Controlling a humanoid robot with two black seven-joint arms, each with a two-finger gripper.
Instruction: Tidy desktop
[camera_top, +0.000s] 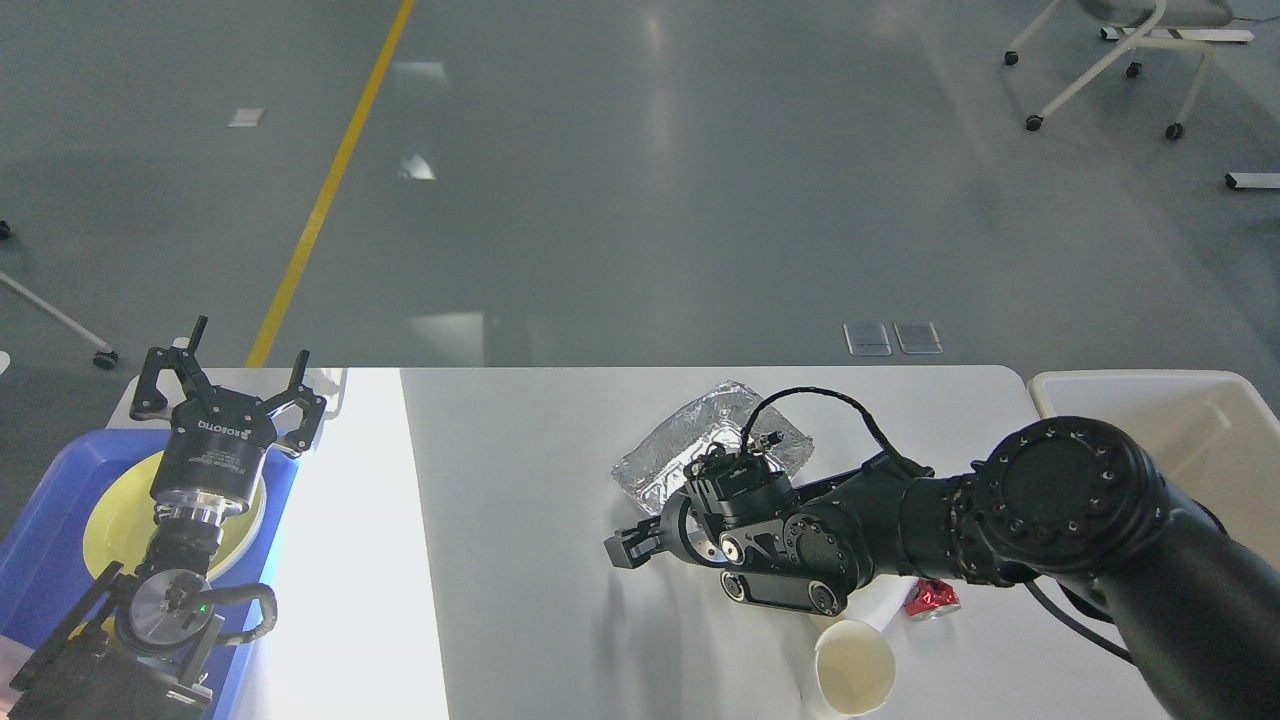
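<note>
The white desktop (520, 470) fills the lower middle of the head view. On it lie a crumpled foil tray (690, 440), an upright paper cup (852, 668), a second cup (885, 600) mostly hidden by my arm, and a red foil wrapper (930, 598). My right arm stretches low across the desktop from the right, and its gripper (628, 547) hangs just left of the foil tray's near corner. Its dark fingers overlap side-on, with nothing visibly held. My left gripper (232, 372) stands open and empty at the far left.
A blue tray (40, 540) with a yellow plate (110, 520) sits under my left arm. A cream bin (1200, 400) stands off the right edge. Grey floor with a yellow line lies beyond the far edge.
</note>
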